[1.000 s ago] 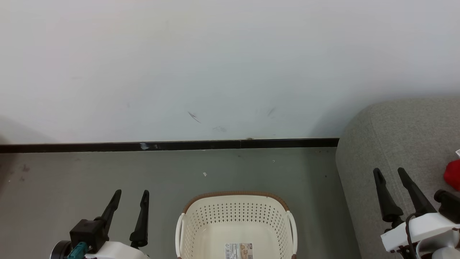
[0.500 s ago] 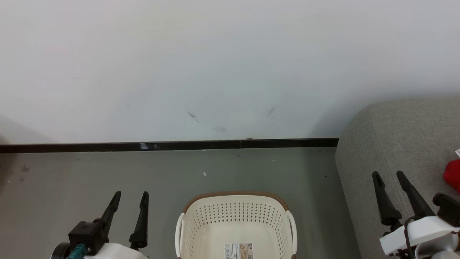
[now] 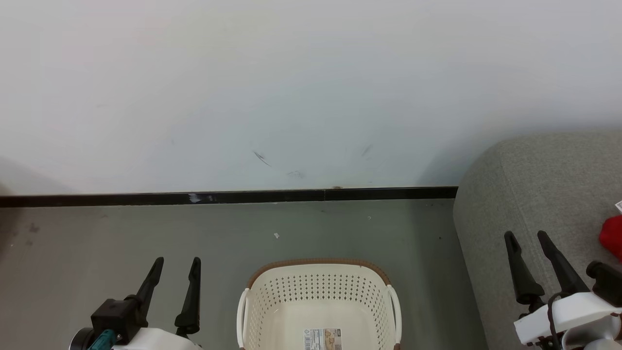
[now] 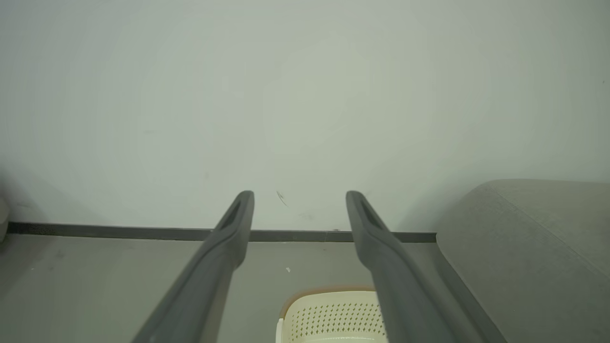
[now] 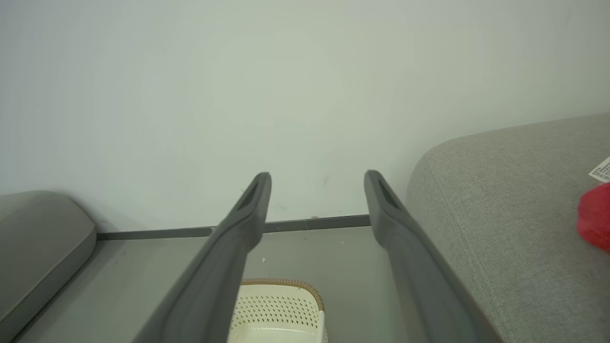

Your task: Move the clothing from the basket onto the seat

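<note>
right of the basket (image 3: 318, 287), red clothing (image 3: 611, 236) lies on the seat (image 3: 534, 184)
left gripper (image 3: 177, 262) hangs left of the basket, right gripper (image 3: 526, 236) right of it over the seat's edge, both wide and empty. the basket's visible floor is bare (its near part is cut off), so a garment there could be missed; a low right-arm sweep could drag the clothing off.

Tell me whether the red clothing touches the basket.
Apart. The head view shows the clothing lying on the seat, with floor showing between seat and basket.
</note>
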Robot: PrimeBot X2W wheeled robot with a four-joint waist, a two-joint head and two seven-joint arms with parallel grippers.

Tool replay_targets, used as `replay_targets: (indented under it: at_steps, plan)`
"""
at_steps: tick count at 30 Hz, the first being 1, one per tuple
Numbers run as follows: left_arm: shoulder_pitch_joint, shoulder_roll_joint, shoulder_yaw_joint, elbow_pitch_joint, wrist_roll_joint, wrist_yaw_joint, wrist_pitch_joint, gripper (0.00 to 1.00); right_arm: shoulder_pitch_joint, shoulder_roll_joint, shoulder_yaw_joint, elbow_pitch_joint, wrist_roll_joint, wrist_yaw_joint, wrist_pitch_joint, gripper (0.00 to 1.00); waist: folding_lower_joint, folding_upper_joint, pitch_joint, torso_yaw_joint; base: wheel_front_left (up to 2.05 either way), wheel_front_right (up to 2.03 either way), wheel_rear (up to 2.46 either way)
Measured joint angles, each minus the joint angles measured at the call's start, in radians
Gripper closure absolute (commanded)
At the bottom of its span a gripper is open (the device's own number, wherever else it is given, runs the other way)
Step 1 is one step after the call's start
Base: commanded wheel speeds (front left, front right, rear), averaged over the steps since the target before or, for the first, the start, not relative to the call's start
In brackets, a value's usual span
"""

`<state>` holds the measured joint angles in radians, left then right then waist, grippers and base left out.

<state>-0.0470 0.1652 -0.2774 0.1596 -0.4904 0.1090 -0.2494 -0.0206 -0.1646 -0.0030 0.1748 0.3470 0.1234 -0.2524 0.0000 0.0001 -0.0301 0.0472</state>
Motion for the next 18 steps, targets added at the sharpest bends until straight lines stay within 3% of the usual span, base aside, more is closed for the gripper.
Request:
replay_targets:
  at_steps: [2,3,10,18]
  plan:
    - [0.001,-0.002,0.006,0.000,0.001,-0.007,0.000,0.00,0.000,0.000,-0.001,0.000,0.000,0.000,0.000,0.00,0.0000,0.0000,0.000,0.000,0.00,0.00,0.00]
    - [0.001,-0.003,0.007,0.000,0.001,-0.011,0.000,1.00,0.000,0.000,-0.001,0.000,0.000,0.000,0.000,1.00,0.0000,0.0000,0.000,0.000,0.00,0.00,0.00]
    - [0.045,-0.037,-0.011,0.058,-0.005,-0.010,0.003,1.00,0.048,0.042,0.016,0.061,0.005,0.000,0.006,1.00,0.0000,0.0000,0.000,-0.001,0.00,0.00,0.00]
    - [0.046,-0.040,0.012,0.058,-0.089,-0.024,0.029,1.00,0.046,0.043,-0.007,0.067,0.088,0.000,0.027,1.00,0.0000,0.0000,0.000,-0.001,0.00,0.00,0.00]
